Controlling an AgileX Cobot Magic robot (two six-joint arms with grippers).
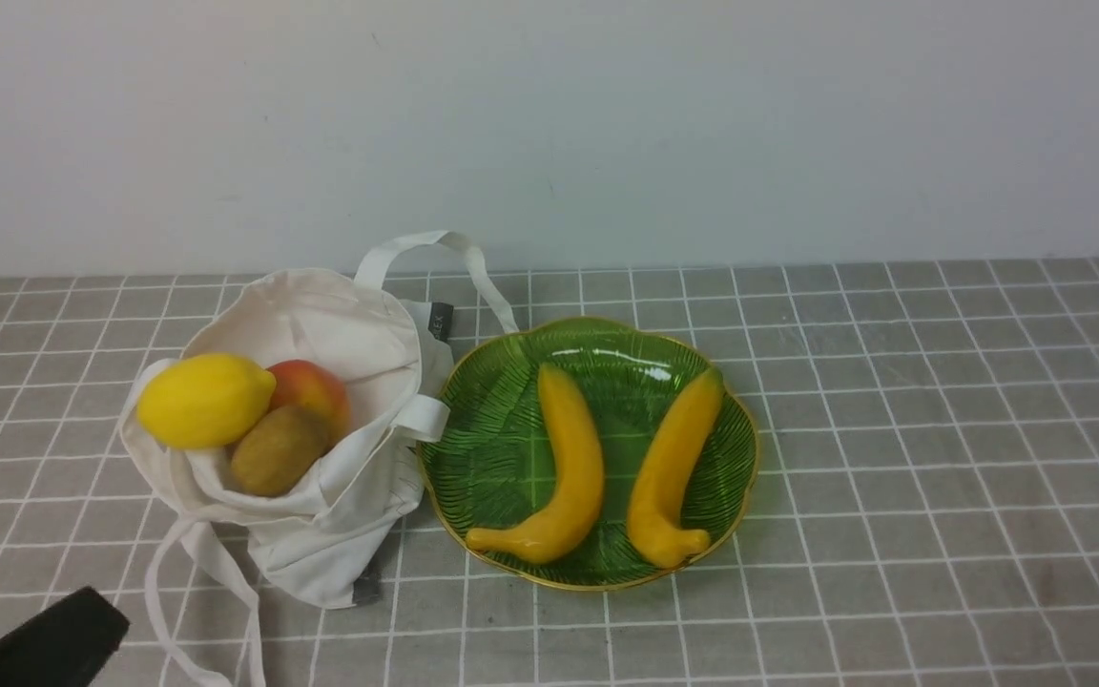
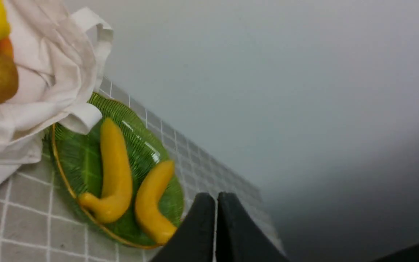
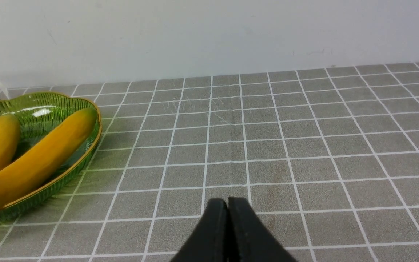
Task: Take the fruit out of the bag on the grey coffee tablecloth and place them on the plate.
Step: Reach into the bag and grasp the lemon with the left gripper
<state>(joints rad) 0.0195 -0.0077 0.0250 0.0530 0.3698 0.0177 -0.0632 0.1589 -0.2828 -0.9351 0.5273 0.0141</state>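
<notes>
Fruit (image 1: 263, 425), seen from the front, lies heaped in the bag's (image 1: 321, 315) mouth, at nine o'clock from the plate (image 1: 492, 458) — lemon (image 1: 204, 401) topmost, firm, probably slick and light; I'd pinch across its middle. Left wrist view: my left hand (image 2: 216, 199) is pressed together, soft cloth touching the plate's rim. Right wrist view: right hand (image 3: 227, 202) pressed together too — surface (image 3: 304, 145) open beyond.

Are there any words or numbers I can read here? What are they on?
No text here reads clearly.
Dark tag on the bag: tiny pale marks, too small to read.
Plate, bananas, tablecloth: no writing shows.
</notes>
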